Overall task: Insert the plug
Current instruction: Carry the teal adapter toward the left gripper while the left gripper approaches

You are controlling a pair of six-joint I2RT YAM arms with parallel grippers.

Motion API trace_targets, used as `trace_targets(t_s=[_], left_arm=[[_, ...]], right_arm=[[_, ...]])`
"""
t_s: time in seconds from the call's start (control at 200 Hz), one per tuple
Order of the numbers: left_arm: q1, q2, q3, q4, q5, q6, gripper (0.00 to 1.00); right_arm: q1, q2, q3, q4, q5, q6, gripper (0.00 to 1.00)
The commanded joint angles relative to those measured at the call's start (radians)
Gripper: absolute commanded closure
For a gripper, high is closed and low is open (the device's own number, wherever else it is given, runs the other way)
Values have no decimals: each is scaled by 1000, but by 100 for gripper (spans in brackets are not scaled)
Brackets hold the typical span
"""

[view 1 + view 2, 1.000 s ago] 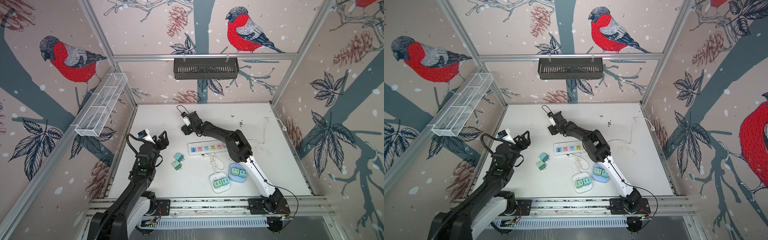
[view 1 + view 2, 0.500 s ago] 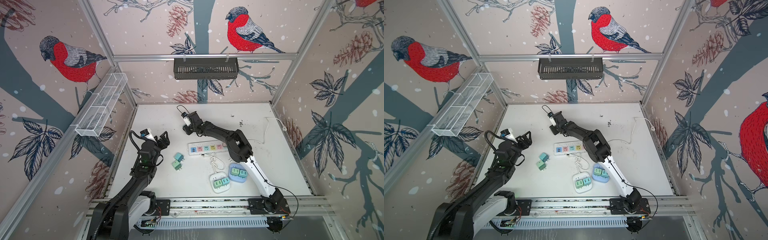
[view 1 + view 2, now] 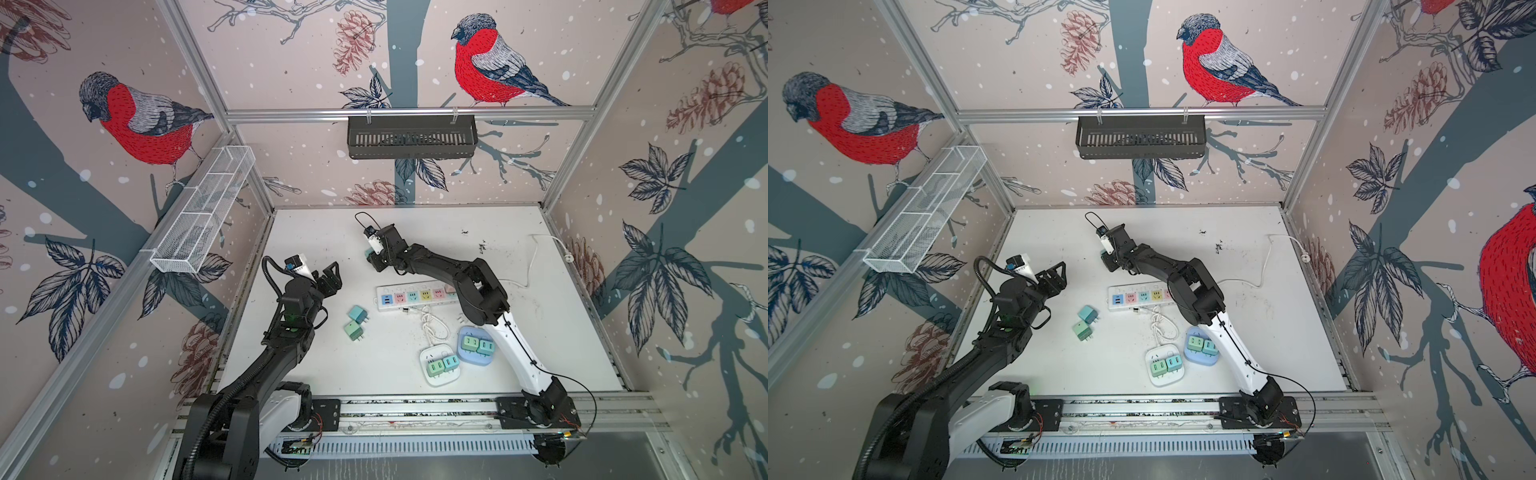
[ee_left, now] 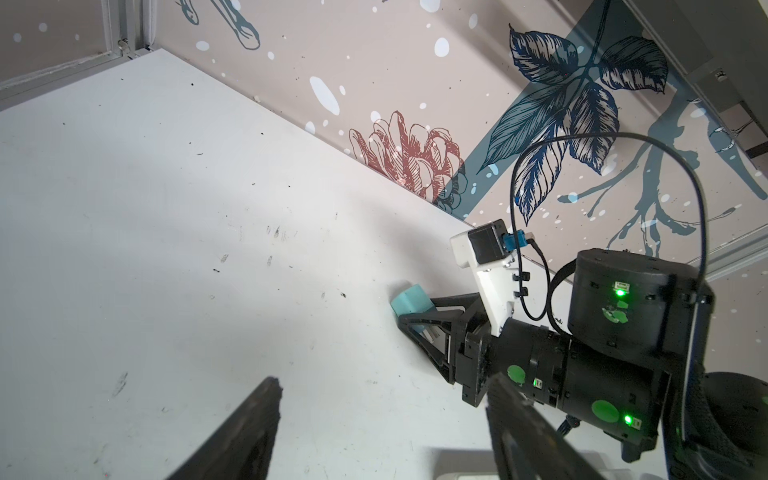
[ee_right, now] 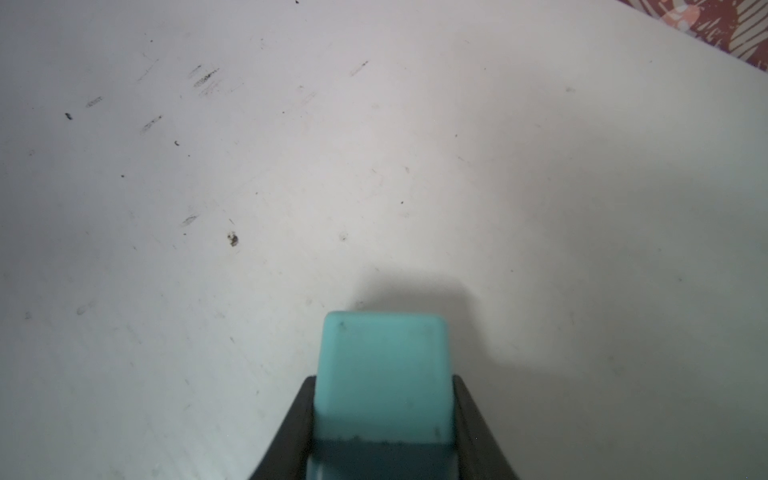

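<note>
Toward the back of the scuffed white surface (image 3: 561, 332), well apart from every socket, your right end effector (image 5: 382, 386) is clamped on the teal cube-shaped plastic plug (image 5: 382, 357). The right wrist view shows a black finger flat against each side face, with the cube's front half poking out beyond the tips. That side-on pinch looks chosen to leave the ends free, though you cannot tell from these views which way the prongs face, nor whether the plug is clear of the surface. Your left end effector (image 3: 330, 276) is open and holds nothing; it sits over the surface's left side, angled toward the grasp, probably so its camera can watch. The likely target, the long white power strip with coloured sockets (image 3: 409, 296), lies mid-surface between the arms. The sockets you can see on it are vacant, and its right end is hidden under the right arm. Two loose mint-green cube plugs (image 3: 357, 314) lie just left of the strip. Nearer the arms' bases, the small white socket block (image 3: 444, 380) carries two green plugs side by side, and the pale blue socket block (image 3: 473, 360) beside it carries two more. On the walls, nothing shows in the white wire-mesh basket (image 3: 203, 212), and the black slotted basket (image 3: 411, 137) hides its contents.
</note>
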Motion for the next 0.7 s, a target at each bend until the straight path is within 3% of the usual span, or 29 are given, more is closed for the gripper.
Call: trace_targets(t_s=[0.0, 0.21, 0.5, 0.695], left_arm=[[1, -5, 5, 22, 2, 2, 22], [1, -11, 5, 29, 24, 11, 22], [-8, -99, -14, 51, 93, 51, 22], [-51, -172, -19, 71, 137, 78, 24]], right_arm=[[6, -31, -46, -7, -14, -6, 78], [14, -226, -302, 153, -31, -16, 84], [57, -694, -840, 539, -3, -32, 85], [58, -921, -1119, 765, 18, -44, 89]])
